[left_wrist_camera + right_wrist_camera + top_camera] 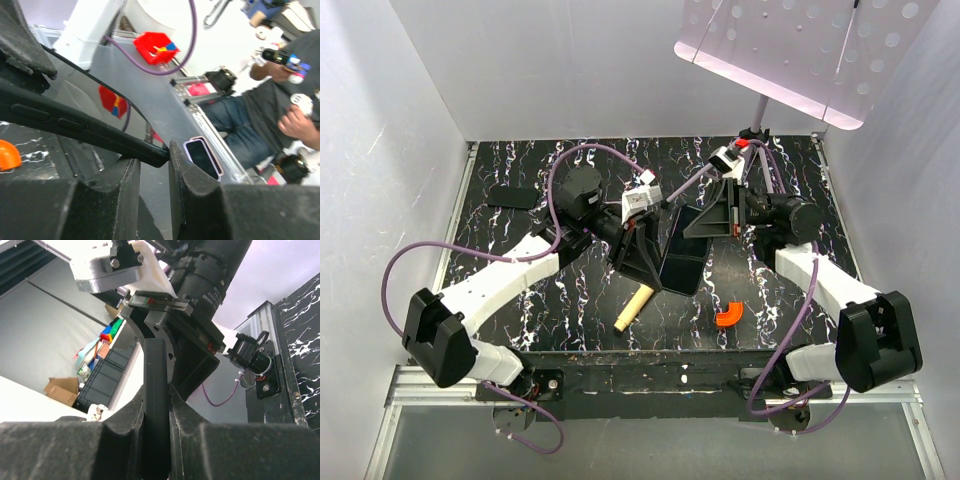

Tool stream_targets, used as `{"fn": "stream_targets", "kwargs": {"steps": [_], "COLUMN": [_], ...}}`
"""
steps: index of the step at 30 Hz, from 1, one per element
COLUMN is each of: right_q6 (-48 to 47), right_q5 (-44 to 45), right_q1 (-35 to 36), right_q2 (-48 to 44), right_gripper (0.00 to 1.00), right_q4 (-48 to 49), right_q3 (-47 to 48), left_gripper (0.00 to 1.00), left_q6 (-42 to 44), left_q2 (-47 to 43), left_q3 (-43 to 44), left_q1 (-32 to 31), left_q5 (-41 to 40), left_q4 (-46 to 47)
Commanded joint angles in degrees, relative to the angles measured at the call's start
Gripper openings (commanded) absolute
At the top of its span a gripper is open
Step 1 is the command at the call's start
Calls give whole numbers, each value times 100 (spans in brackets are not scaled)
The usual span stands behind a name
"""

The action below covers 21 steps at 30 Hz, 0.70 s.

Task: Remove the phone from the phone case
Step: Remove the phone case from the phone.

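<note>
Above the middle of the table (560, 310), the phone (685, 262) is held clear of the surface between the two arms, a dark glossy slab with its broad face up.

The phone case cannot be made out around it from above. In the left wrist view the slab's near edge looks dark, and only a small lavender-rimmed shape (202, 157) is seen just past one finger. Whether that belongs to the case cannot be told.

For the step in hand, a firm hold by one arm is probably needed while the other works at a corner, so that the shell's lip is peeled back rather than the slab bent. The pull is best kept along the slab's plane, and low, in case it slips.

The right gripper (156, 412) is clenched on the phone, whose edge is seen end-on between both pads. The left gripper (155, 165) is drawn nearly closed with a narrow gap showing. The slab's corner is met at the mouth of that gap, against one finger. Whether it is pinched or only touched cannot be told.
</note>
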Motion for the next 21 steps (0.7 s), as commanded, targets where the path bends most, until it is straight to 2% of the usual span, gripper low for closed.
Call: {"fn": "stream_targets", "kwargs": {"steps": [1, 3, 8, 13, 21], "right_q6": [933, 1020, 1311, 1565, 1996], "right_q5": [768, 821, 848, 804, 874], "right_q1": [169, 169, 178, 204, 301], "right_q2": [170, 197, 224, 258, 478], "right_gripper": [1, 1, 1, 1, 1], "right_q4": [207, 286, 453, 488, 830], "right_q3": [199, 287, 384, 358, 217], "left_gripper": [0, 0, 0, 0, 0], "left_q6": [3857, 4060, 4708, 5570, 6055], "left_q2": [-225, -208, -330, -409, -515], "left_q3": [605, 482, -28, -28, 191], "left_q1": [6, 14, 85, 85, 85], "left_q5": [-2510, -3212, -4058, -4244, -4060], "left_q4": [-2310, -2452, -2205, -2346, -2609]}}
